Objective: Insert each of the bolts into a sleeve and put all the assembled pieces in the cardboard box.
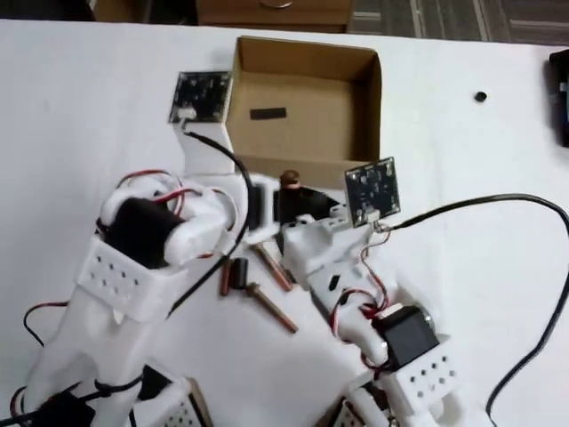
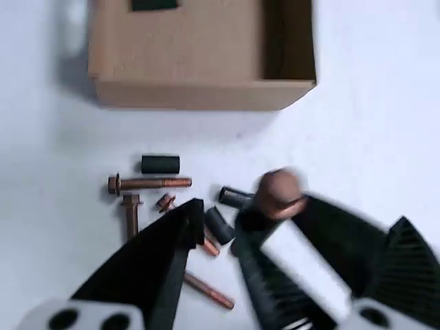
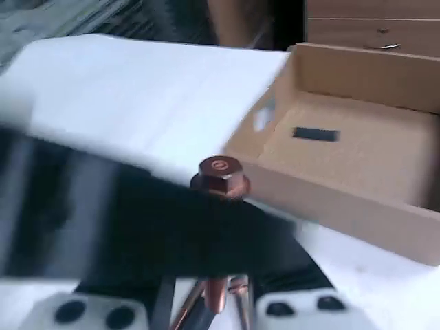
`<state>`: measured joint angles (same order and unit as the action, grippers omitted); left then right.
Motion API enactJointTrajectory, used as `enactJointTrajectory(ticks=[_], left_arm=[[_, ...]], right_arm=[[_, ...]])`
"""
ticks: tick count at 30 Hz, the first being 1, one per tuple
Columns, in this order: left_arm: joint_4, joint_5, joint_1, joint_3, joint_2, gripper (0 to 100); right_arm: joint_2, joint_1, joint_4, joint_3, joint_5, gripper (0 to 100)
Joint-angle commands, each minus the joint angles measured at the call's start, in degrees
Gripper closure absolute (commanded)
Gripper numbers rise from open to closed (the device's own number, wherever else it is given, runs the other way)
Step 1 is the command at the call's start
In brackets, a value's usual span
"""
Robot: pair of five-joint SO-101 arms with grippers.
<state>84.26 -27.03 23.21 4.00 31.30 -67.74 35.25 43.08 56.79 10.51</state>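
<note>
My right gripper (image 1: pixel 293 203) (image 3: pixel 218 230) is shut on a copper bolt (image 1: pixel 290 179) (image 3: pixel 220 175), held upright with its head on top, just in front of the cardboard box (image 1: pixel 307 52) (image 3: pixel 344 199). My left gripper (image 1: pixel 260 212) (image 2: pixel 218 225) stands open right beside it, above the loose parts. In the left wrist view the held bolt (image 2: pixel 278 192) shows next to my jaws. On the table lie several copper bolts (image 1: pixel 271 307) (image 2: pixel 148 183) and black sleeves (image 1: pixel 238 274) (image 2: pixel 160 163). One sleeve (image 2: pixel 234 197) lies close to the held bolt. A black piece (image 1: pixel 268 114) lies on the box floor.
The box (image 2: pixel 206 93) is open at the top, with tall walls, behind the grippers. A small black object (image 1: pixel 480 95) sits on the white table to the right. A dark device (image 1: pixel 560 84) is at the right edge. A black cable (image 1: pixel 498 203) runs across the right side.
</note>
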Motion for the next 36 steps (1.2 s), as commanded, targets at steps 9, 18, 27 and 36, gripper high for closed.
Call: enactJointTrajectory(ticks=[9,18,27,36], left_arm=[[2.64,3.96,-9.58,-23.96,0.62,61],[5.63,12.40,-19.34,-11.82,0.97,95],[1.41,17.05,-20.57,7.34,0.97,98],[-27.25,21.10,-18.73,44.79,1.05,98]], right_arm=[[12.79,-6.55,1.19,-5.27,-0.35,97.9],[24.75,-10.59,11.30,-20.22,-0.35,97.9],[38.02,-15.08,17.89,-35.69,-6.51,97.9],[61.23,-20.79,24.84,-58.99,-11.34,97.9]])
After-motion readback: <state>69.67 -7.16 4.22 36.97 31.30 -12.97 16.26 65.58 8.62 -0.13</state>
